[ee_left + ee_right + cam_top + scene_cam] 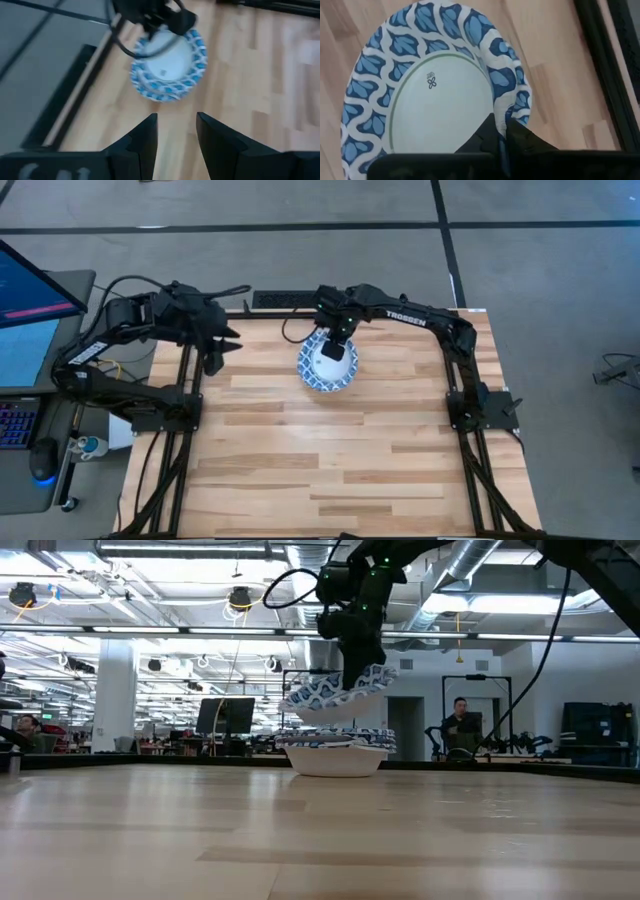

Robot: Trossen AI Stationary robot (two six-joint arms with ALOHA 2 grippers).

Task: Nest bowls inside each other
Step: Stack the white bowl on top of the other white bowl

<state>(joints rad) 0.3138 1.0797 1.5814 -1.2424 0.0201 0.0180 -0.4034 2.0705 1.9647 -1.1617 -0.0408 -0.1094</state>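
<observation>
A blue-and-white patterned bowl [335, 695] hangs tilted in the air, held by my right gripper [356, 658] over the far middle of the table. Right below it, a stack of like bowls [335, 754] sits on the wood on its white base. From above, the held bowl [326, 367] covers the stack. The right wrist view shows the held bowl's white centre and patterned rim [435, 100]. My left gripper [222, 348] moves, part open, near the table's far left edge, its fingers [145, 137] pointing toward the bowls [170, 62]. My right gripper [506, 136] pinches the held bowl's rim [507, 111], with one finger inside the bowl and one outside. It comes from above, pointing down. The bowl is lifted clear of the stack and tilted, the side away from the fingers [300, 703] hanging lower.
Bare wooden table top [330, 460] stretches toward the near edge and both sides of the stack. A dark strip [285, 300] runs along the far edge behind the bowls. A laptop and screens [30, 330] stand left of the table. A person [460, 725] sits far behind.
</observation>
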